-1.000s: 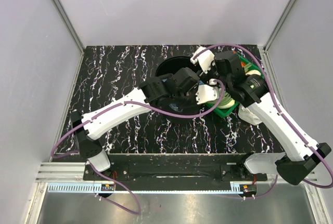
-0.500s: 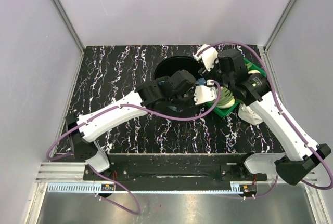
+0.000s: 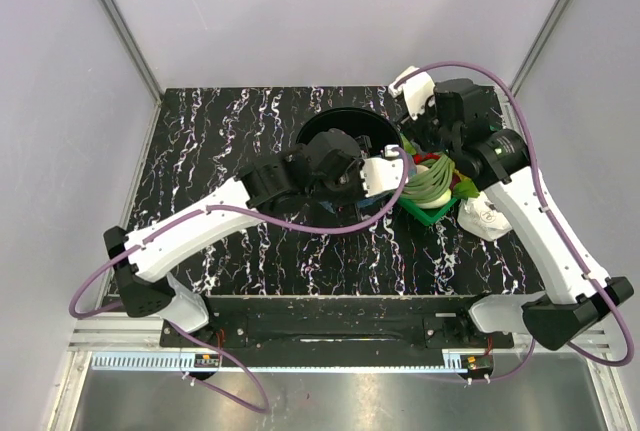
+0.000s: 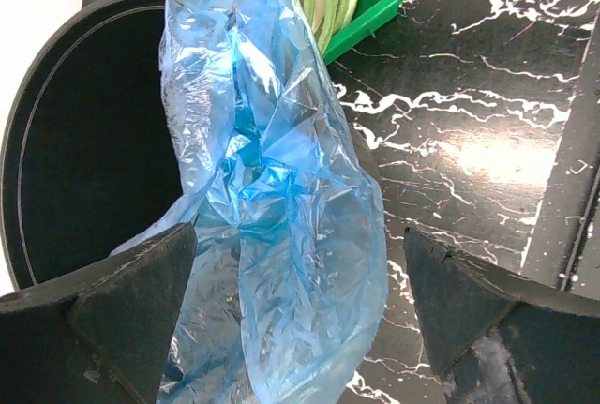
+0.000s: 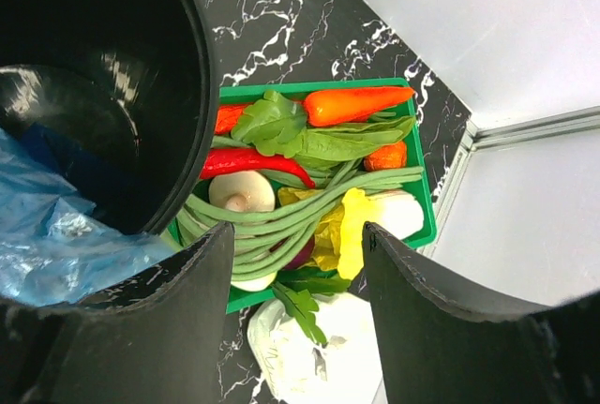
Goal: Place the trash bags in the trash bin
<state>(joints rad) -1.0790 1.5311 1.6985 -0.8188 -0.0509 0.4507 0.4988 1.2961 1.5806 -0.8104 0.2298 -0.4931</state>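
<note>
Jaws just sprung wide, the left gripper [image 4: 300, 235] drops the thin translucent blue plastic bag [image 4: 272, 170] across the rim of the tall black plastic bin [image 4: 84, 142] (partly outside, job unfinished); right gripper [image 5: 298, 235] gapes empty beside the bin.

We work under bright, even, diffuse light from above, so the shadows beneath the arms are soft. In the left wrist view, glare pales the table [image 4: 487, 156] toward three o'clock, and highlights glint on the blue trash bag [image 4: 281, 188]. The trash bin [image 5: 94, 48] interior is dark with a faint sheen. The right fingers [image 5: 441, 329] blur slightly at six o'clock.
</note>
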